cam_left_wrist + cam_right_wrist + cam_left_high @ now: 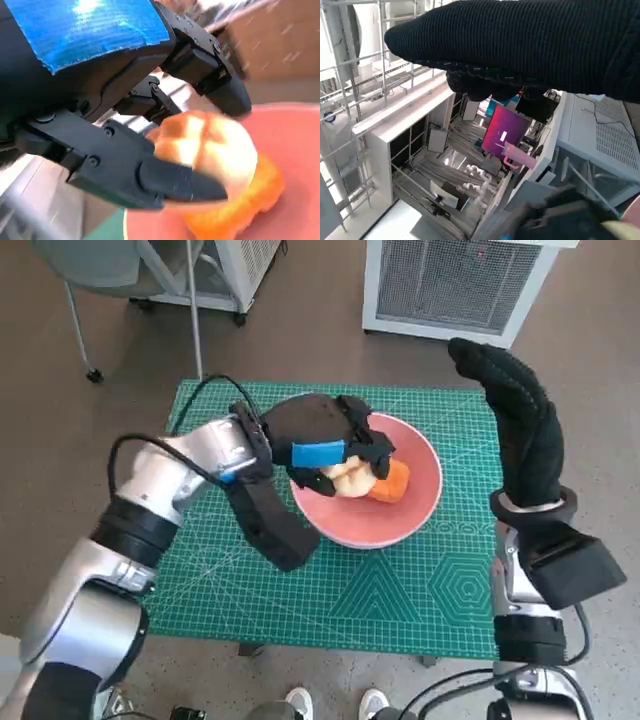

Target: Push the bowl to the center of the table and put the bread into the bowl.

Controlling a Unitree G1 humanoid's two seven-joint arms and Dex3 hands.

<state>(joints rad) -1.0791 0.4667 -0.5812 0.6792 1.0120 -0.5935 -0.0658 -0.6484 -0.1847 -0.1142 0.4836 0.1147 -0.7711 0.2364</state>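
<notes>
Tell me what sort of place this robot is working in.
Probably a robotics lab or workshop: a green cutting mat covers the small table, white vented equipment cabinets stand on the floor behind it, and metal shelving racks appear nearby.

I record the bowl [420, 502] near the middle of the mat [400, 590]. My left hand [325, 445] is over the bowl's left half, holding the bread [352, 478] inside it. My right hand [520, 430] stands raised right of the bowl, apart from it.

The bench [215, 585] sat in the middle of the frame, covered by a green cutting mat [400, 590] with pale grid lines. A pink bowl [425, 495] rested on the mat, slightly above center.
</notes>
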